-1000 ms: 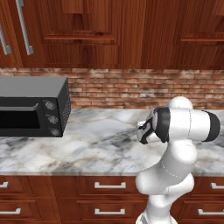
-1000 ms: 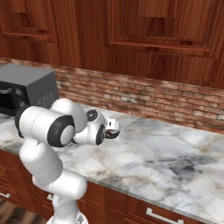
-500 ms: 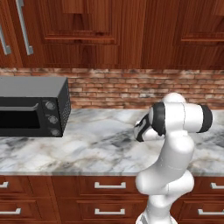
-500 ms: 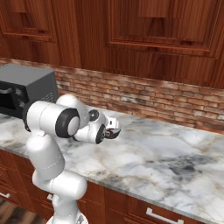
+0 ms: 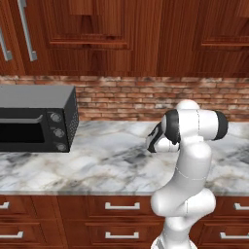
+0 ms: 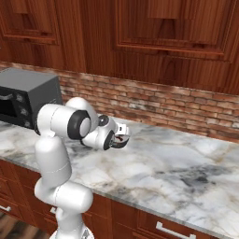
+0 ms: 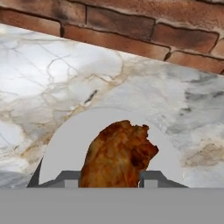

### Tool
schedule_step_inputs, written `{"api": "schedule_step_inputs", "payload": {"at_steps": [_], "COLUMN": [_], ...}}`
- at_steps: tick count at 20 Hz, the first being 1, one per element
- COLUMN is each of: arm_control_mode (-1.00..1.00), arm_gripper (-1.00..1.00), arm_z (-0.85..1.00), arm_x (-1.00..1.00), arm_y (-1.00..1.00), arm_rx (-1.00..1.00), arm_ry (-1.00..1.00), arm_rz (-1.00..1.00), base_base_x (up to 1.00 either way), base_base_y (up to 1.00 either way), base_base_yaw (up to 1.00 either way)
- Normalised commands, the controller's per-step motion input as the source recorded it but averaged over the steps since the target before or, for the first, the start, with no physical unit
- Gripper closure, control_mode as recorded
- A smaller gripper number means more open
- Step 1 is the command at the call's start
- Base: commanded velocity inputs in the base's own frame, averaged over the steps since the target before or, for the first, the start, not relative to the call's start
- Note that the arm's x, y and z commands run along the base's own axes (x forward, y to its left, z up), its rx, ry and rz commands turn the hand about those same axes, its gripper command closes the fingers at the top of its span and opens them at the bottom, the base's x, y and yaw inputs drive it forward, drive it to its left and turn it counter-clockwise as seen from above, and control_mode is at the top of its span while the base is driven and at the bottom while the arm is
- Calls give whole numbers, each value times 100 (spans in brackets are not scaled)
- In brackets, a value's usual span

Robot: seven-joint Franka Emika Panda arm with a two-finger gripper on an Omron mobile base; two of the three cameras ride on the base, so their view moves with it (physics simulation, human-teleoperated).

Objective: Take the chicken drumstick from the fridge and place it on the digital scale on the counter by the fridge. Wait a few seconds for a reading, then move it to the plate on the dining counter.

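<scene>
In the hand view the chicken drumstick sits clamped between the fingers, held above the marble table with the brick wall beyond. The right base view shows the gripper from the side, out over the table, a dark reddish bit between its tips. In the left base view the arm's own body hides the fingers; a black toaster oven stands on the table's left.
</scene>
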Motion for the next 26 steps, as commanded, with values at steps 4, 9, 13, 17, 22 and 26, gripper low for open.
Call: {"api": "schedule_step_inputs", "payload": {"at_steps": [4,9,13,17,22,26], "arm_control_mode": [-100,-100,-100,-100,-100,-100], "arm_gripper": [-100,-100,-100,-100,-100,-100], "arm_z": [-14,-8,4,32,60,76], "arm_x": [7,6,-16,-31,-29,-45], "arm_y": [-2,-4,-11,-4,0,0], "arm_rx": [0,0,0,2,5,10], "arm_ry": [2,1,0,-3,-5,-4], "arm_rz": [0,0,0,0,0,0], "base_base_x": [0,0,0,0,0,0], "base_base_y": [0,0,0,0,0,0], "base_base_yaw": [0,0,0,0,0,0]}}
